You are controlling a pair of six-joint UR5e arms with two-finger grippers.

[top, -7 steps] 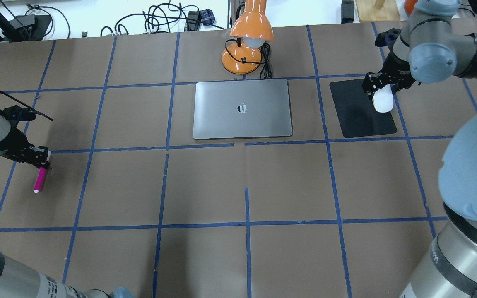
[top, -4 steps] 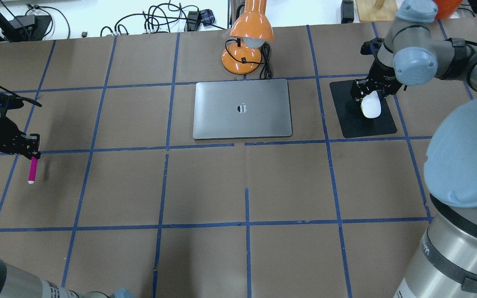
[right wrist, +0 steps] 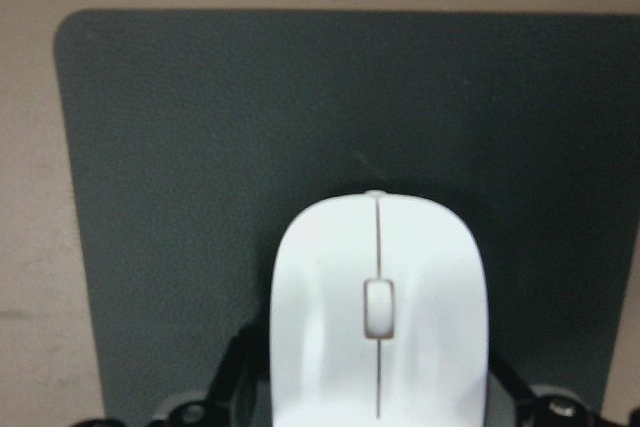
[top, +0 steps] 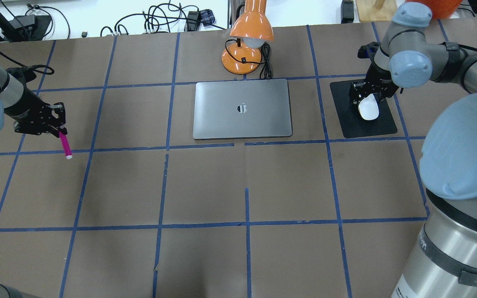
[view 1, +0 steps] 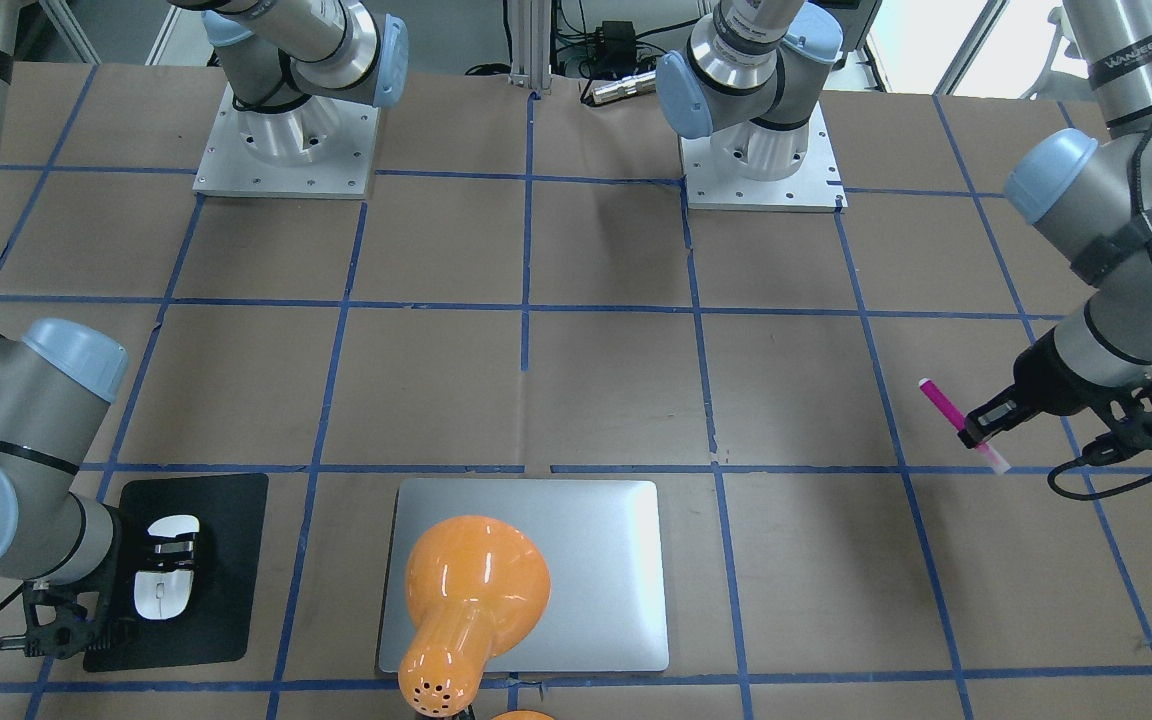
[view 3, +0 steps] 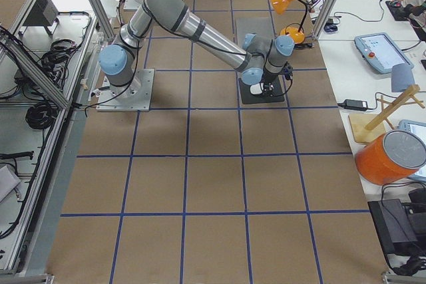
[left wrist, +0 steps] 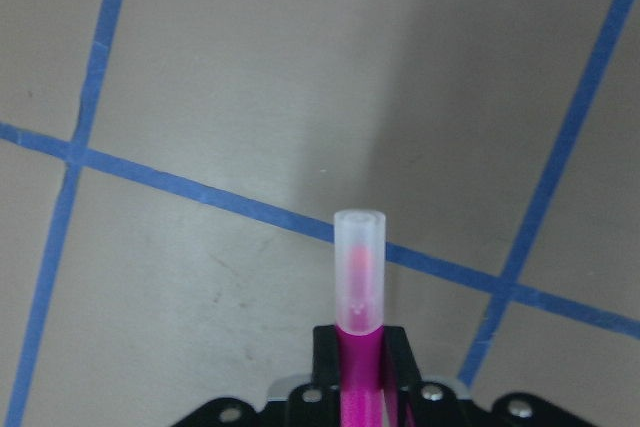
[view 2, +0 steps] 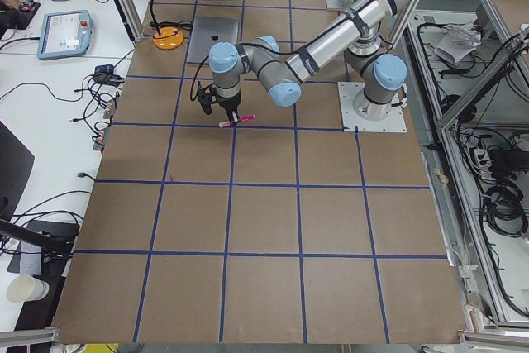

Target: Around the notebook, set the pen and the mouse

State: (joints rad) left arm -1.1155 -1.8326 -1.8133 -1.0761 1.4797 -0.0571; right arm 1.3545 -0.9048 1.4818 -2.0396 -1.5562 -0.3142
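My left gripper is shut on the upper end of the pink pen, which hangs tilted over the brown table at the far left, its white tip pointing to the near side. The silver notebook lies flat at the middle back, well to the right of the pen. To the notebook's right, my right gripper is shut on the white mouse over the black mat. The right wrist view shows the mouse with a finger on each flank. Whether it touches the mat I cannot tell.
An orange desk lamp with a black cord stands just behind the notebook, its head hanging over the notebook's far part. Blue tape lines grid the brown table. Cables and devices lie past the table's far edge.
My left gripper has carried the pen away from the near side and to the right, toward the notebook. My right gripper has shifted the mouse leftward, further onto the mat.
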